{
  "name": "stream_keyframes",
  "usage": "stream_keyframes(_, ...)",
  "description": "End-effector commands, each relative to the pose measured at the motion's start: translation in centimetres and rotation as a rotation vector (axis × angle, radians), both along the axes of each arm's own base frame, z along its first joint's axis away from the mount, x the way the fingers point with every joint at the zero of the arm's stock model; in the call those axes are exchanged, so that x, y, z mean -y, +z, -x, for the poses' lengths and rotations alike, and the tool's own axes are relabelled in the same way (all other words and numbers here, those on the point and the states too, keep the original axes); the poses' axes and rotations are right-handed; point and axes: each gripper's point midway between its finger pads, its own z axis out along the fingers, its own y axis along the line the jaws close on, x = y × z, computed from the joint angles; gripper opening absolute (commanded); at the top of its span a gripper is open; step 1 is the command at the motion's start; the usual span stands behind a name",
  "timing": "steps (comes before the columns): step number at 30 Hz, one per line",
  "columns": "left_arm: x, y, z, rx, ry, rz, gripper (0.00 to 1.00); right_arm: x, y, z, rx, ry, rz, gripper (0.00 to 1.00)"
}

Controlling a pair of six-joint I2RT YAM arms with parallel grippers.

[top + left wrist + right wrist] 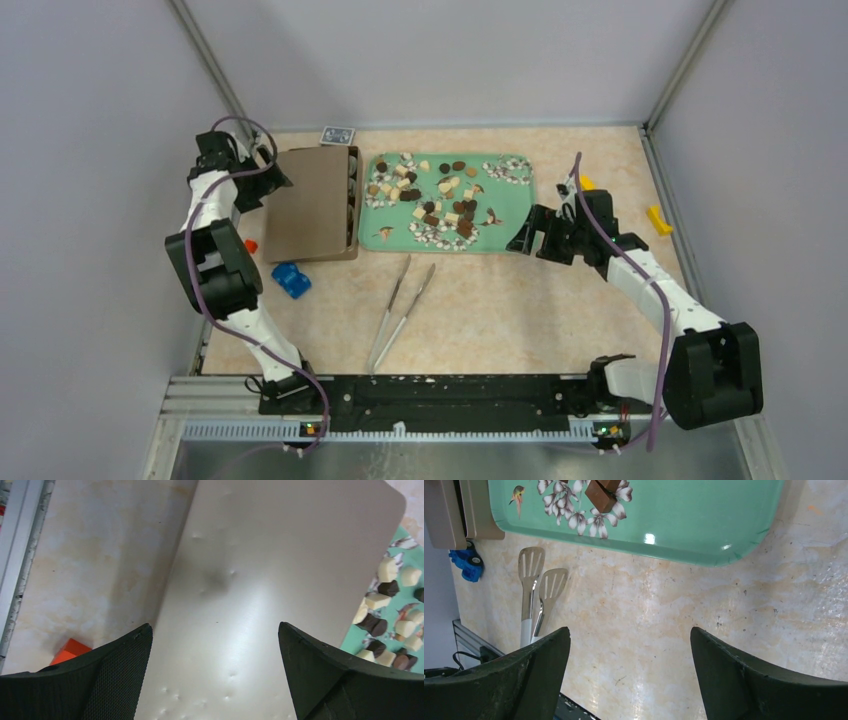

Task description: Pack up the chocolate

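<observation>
My right gripper (630, 632): spread wide, empty; chocolate (440, 195) on the tray (704, 535) just ahead.
My left gripper (215, 630): spread wide, empty, over the box lid (280, 555); chocolate to its right.
Nearer: my right, I judge.

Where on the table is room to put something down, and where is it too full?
The widest bare patch of table lies between the tongs, the near edge of the green tray and the right arm. Crowded: the tray, covered with chocolate, and the left side, with the brown box and blue toy.
</observation>
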Motion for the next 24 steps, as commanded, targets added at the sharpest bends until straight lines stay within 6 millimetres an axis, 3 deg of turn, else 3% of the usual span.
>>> stream_keyframes(1,-1.8,-0.5,-0.1,0.013,0.031,-0.101,0.99,-0.4,0.8,0.0,0.038,0.021,0.001,0.88)
stream_keyframes(7,-2.1,-2.4,-0.6,-0.017,0.052,-0.074,0.99,-0.6,1.7,-0.1,0.051,0.017,-0.02,0.88)
stream_keyframes(14,-0.1,-3.6,-1.5,-0.025,-0.06,0.047,0.99,-0.7,2.1,-0.1,0.053,0.013,-0.022,0.88)
stream_keyframes(24,2.8,-1.5,-2.3,0.078,-0.172,0.171,0.99,-0.3,2.0,0.4,0.044,-0.001,-0.014,0.88)
